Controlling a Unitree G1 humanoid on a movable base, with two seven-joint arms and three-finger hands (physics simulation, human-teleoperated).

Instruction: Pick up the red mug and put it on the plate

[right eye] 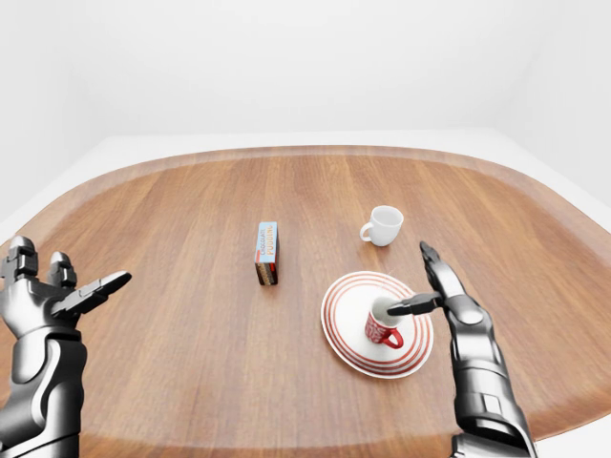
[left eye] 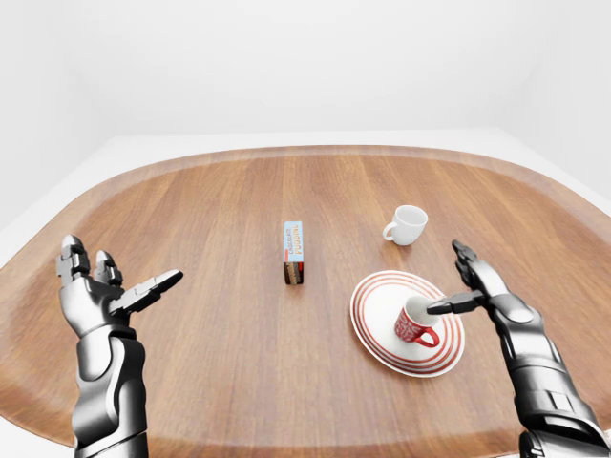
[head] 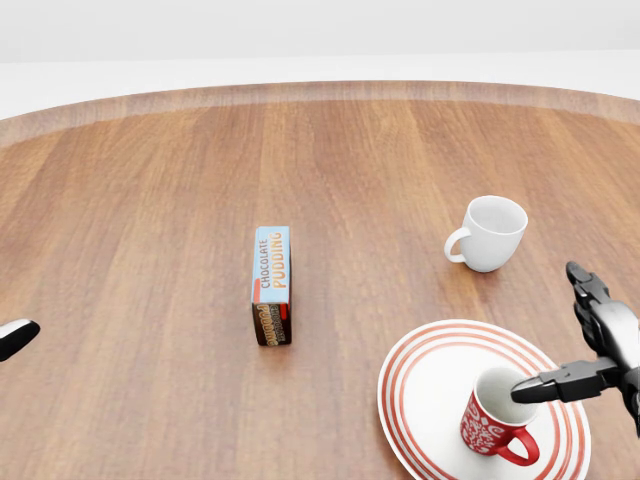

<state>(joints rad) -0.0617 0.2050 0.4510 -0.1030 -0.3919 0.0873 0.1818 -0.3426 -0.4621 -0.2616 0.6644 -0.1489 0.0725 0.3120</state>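
The red mug (head: pixel 494 421) with a white pattern stands upright on the red-ringed white plate (head: pixel 425 380) at the lower right of the head view. My right hand (head: pixel 585 345) is open just right of the mug; one finger reaches over its rim and the others point up and away. The fingers do not close round the mug. My left hand (left eye: pixel 115 286) is open and empty at the left of the left-eye view, held above the table.
A white mug (head: pixel 490 232) stands above the plate in the head view. A chocolate pudding box (head: pixel 272 284) lies at the table's middle. The wooden table (left eye: pixel 220 210) has a raised rim all round.
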